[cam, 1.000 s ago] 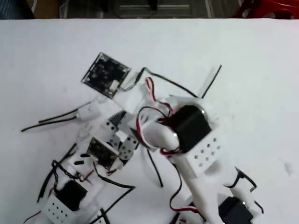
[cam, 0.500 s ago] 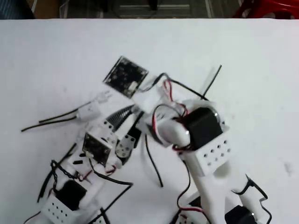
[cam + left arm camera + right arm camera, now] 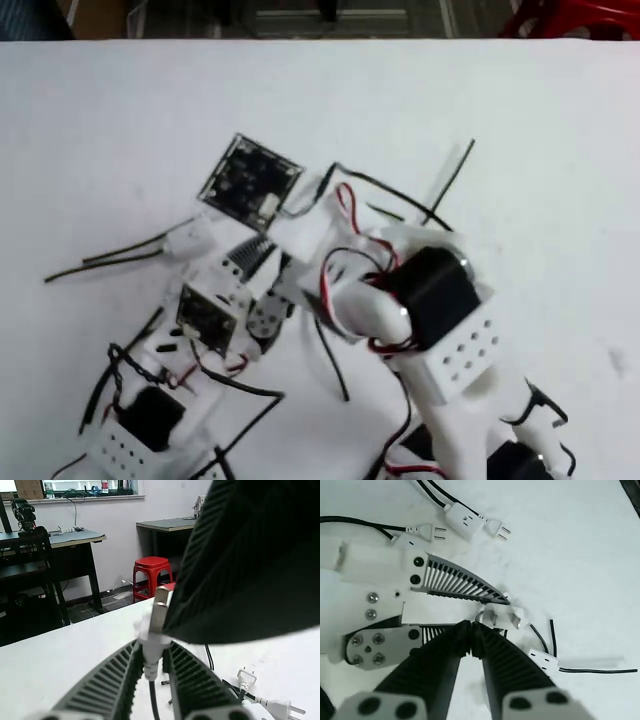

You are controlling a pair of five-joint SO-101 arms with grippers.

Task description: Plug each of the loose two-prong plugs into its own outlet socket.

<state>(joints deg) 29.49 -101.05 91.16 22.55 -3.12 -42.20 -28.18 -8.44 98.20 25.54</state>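
The plug [image 3: 154,632] is clenched between your left gripper's [image 3: 152,646] jaws. Its prong end sticks out past the fingertips and its cord runs back between them. Your right gripper [image 3: 471,628] has its jaws pressed together with nothing visible between them, and its tips are just beside the left jaws. An outlet socket [image 3: 543,660] lies loose on the table [image 3: 580,555], beyond both sets of jaws. With the grippers this crowded, a finger could bump the plug and twist it in the grasp. The ungripped socket would likely slide away if you push the prongs at it.
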